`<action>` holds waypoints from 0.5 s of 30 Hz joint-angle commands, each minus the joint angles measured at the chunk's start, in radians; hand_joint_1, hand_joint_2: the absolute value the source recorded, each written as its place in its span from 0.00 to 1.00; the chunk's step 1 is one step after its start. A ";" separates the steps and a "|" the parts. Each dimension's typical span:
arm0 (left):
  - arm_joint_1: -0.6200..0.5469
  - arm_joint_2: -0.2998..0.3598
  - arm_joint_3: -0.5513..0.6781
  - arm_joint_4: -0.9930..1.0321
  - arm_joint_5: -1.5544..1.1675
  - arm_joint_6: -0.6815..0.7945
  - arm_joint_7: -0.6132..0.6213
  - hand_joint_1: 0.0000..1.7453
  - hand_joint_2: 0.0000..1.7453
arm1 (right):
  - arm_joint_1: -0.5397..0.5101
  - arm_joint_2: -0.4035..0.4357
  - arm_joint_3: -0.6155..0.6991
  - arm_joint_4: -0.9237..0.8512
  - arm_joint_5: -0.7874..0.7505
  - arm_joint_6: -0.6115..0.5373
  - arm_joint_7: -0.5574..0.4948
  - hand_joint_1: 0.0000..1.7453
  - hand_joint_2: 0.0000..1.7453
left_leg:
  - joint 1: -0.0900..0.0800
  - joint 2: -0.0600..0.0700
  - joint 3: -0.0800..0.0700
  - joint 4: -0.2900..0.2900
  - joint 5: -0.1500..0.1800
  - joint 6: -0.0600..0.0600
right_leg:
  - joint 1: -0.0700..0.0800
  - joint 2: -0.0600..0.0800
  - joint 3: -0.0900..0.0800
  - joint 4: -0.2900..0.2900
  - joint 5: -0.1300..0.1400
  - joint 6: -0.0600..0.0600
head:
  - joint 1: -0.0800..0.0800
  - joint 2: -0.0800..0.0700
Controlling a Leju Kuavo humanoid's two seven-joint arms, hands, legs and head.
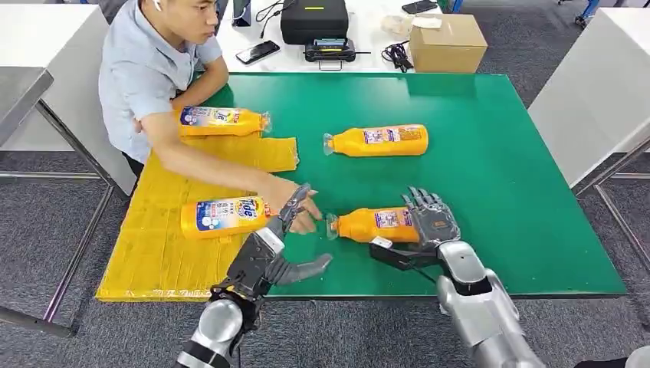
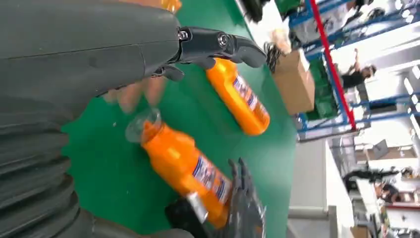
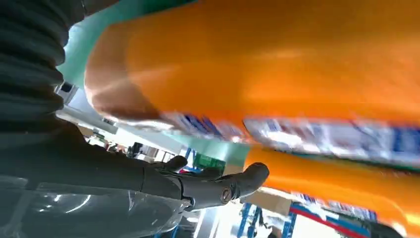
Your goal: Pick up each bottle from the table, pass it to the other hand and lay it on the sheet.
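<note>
The left hand (image 2: 148, 54) hangs over the green bench (image 2: 114, 168), fingers (image 2: 223, 43) spread, holding nothing. A bottle (image 2: 185, 171) lies by the right hand (image 2: 242, 208); another bottle (image 2: 238, 96) lies beyond. A person's blurred fingers (image 2: 133, 94) reach in.

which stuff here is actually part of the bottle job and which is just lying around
Part of the job:
- bottle by the right hand
- far bottle on the green table
- two bottles on the yellow sheet
- yellow sheet
- left hand, right hand

Lying about:
- cardboard box
- black case
- phone
</note>
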 commanded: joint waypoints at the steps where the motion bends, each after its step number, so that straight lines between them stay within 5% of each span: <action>1: -0.029 -0.007 -0.022 0.098 -0.001 -0.013 0.007 0.00 1.00 | -0.129 -0.012 0.001 0.269 -0.011 -0.007 0.042 0.00 1.00 | 0.001 0.002 0.004 0.000 -0.001 -0.002 | 0.001 0.001 0.003 -0.001 -0.001 -0.002 | 0.000 0.000; 6: -0.035 -0.007 -0.026 0.098 -0.004 -0.016 0.006 0.00 1.00 | -0.140 -0.014 -0.022 0.318 -0.036 0.010 0.017 0.00 1.00 | 0.001 0.000 0.003 -0.001 0.000 -0.001 | 0.001 -0.001 0.003 -0.001 0.000 -0.002 | 0.000 0.000; 7: -0.042 -0.007 -0.029 0.103 -0.004 -0.022 0.004 0.00 1.00 | -0.145 -0.011 -0.075 0.345 -0.128 0.068 -0.042 0.93 1.00 | 0.002 0.000 0.005 0.000 -0.001 -0.002 | 0.002 -0.001 0.005 -0.001 -0.001 -0.002 | 0.000 0.000; 15: -0.047 -0.007 -0.030 0.107 -0.004 -0.022 0.004 0.00 1.00 | -0.140 -0.030 -0.079 0.351 -0.140 0.069 -0.060 0.93 1.00 | 0.002 -0.001 0.007 0.000 -0.001 -0.002 | 0.002 -0.002 0.007 -0.002 -0.001 -0.002 | 0.000 0.000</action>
